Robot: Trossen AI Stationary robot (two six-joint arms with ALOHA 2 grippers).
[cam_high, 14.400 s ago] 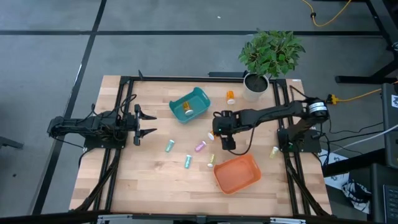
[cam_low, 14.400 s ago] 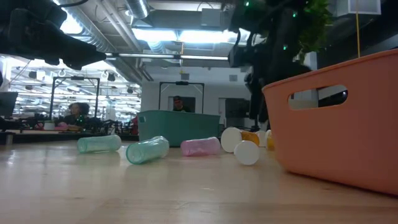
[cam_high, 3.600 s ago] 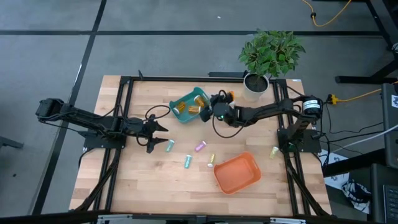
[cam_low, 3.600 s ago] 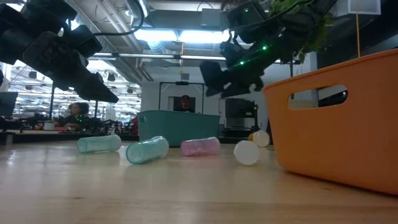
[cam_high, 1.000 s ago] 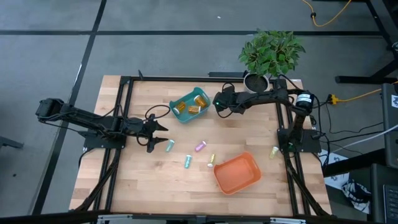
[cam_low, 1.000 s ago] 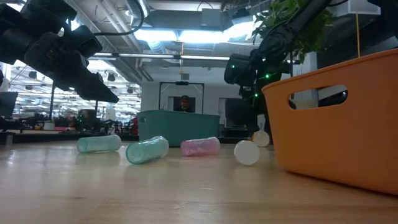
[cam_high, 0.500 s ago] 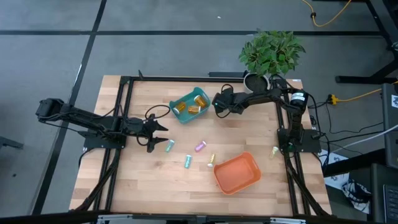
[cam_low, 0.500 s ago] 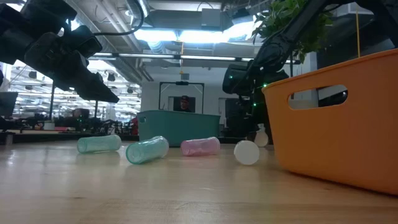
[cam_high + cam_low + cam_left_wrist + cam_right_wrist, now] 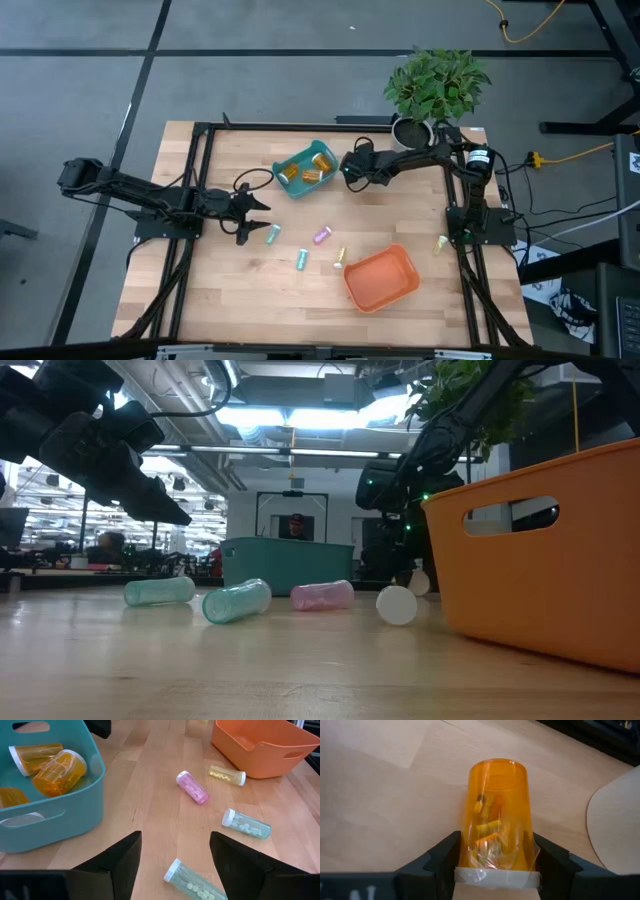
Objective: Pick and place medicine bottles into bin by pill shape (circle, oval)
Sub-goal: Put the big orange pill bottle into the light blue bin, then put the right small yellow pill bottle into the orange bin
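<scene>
The counter [image 9: 250, 290] carries a teal bin [image 9: 306, 168] near the middle of its far edge, an orange bin [image 9: 381, 279] near its near edge, and a plant [image 9: 436, 90] at its far right corner. Amber bottles [image 9: 47, 765] are already seen in the teal bin. Four pastel bottles [image 9: 322, 236] lie loose on open wood between the two bins.

The right gripper [image 9: 495, 865] is stretched along the far edge, just right of the teal bin. An amber bottle [image 9: 496, 837] lies on its side between its jaws, its long axis running straight out from the wrist and its white cap towards the wrist. The jaws flank it closely and are partly drawn in; whether they already press it cannot be told. The teal bin is just beside, so the carry is judged short, with the plant pot close behind.

The left gripper [image 9: 250, 212] hangs with jaws wide and empty, nearest the green bottle [image 9: 271, 235].
</scene>
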